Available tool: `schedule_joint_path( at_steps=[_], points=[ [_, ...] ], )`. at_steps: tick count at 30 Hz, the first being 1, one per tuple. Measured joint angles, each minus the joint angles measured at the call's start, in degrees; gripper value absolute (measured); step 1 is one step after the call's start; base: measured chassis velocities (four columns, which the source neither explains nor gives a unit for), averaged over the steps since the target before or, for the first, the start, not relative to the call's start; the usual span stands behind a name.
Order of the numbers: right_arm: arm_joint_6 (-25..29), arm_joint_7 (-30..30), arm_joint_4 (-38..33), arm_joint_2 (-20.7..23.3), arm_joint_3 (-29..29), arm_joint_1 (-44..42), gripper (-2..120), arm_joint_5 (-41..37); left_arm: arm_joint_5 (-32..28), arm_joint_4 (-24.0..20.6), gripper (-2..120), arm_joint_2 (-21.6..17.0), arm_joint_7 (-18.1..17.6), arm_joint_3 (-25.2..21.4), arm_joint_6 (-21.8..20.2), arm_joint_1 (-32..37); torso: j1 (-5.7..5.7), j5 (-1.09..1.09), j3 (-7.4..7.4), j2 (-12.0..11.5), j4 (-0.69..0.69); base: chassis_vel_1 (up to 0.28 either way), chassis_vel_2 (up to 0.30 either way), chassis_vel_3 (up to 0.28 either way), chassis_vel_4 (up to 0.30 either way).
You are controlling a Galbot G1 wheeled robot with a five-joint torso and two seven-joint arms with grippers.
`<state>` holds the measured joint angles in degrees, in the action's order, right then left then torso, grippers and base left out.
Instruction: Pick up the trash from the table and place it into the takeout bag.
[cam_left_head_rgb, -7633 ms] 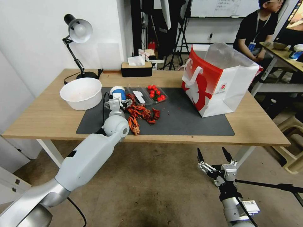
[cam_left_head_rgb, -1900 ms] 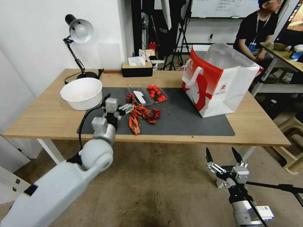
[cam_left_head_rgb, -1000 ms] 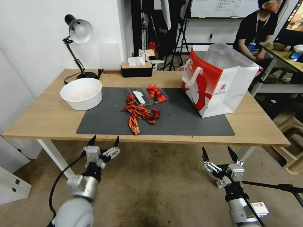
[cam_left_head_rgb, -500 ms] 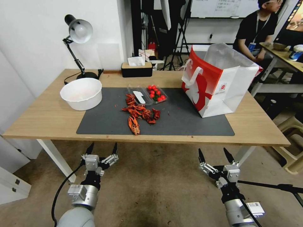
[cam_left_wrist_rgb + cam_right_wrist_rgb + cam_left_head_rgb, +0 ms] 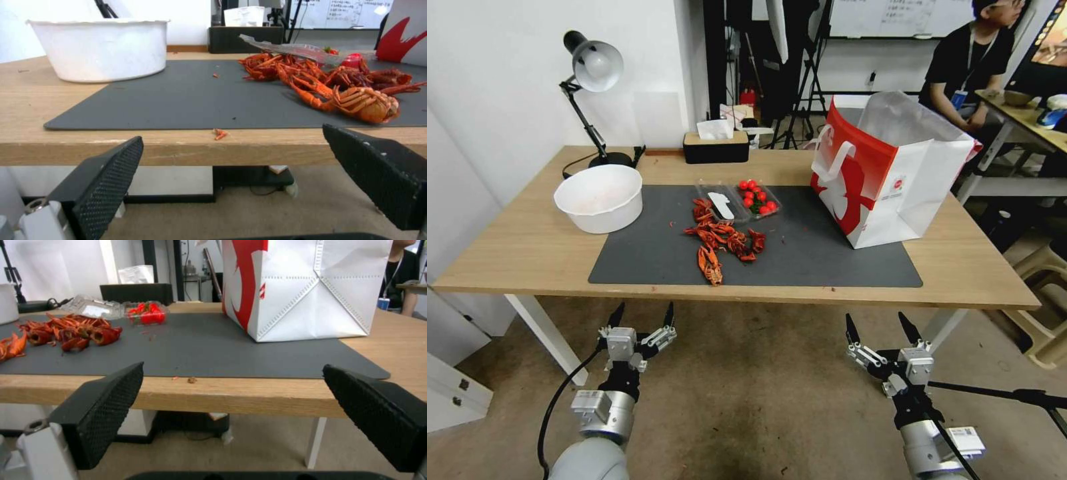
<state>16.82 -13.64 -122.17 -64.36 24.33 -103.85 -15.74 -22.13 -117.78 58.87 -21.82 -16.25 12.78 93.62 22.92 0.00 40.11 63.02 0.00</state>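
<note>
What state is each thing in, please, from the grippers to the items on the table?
left gripper: open, empty, below the table edge.
right gripper: open, empty, below the table edge.
takeout bag: upright, mouth open, on the mat's right end.
white bowl: upright, at the mat's left edge.
crayfish shells: loose pile on the mat.
clear clamshell box: lid open, red fruit inside.
desk lamp: upright; lit or not, cannot tell.

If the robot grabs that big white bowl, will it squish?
The white bowl looks like thin plastic, so its wall would probably flex under a hard pinch. It seems nearly empty, so likely light. Its wide base should keep it from tipping.
</note>
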Motion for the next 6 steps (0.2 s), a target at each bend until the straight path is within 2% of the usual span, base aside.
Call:
schedule_joint_path(
  at_steps=[6],
  points=[
    [0.0,0.0,0.0,0.0,0.0,0.0,100,0.0,0.0,0.0,100,0.0,0.0,0.0,0.0,0.0,0.00,0.00,0.00,0.0,0.00,0.000,0.000,0.000,0.000]
  ],
)
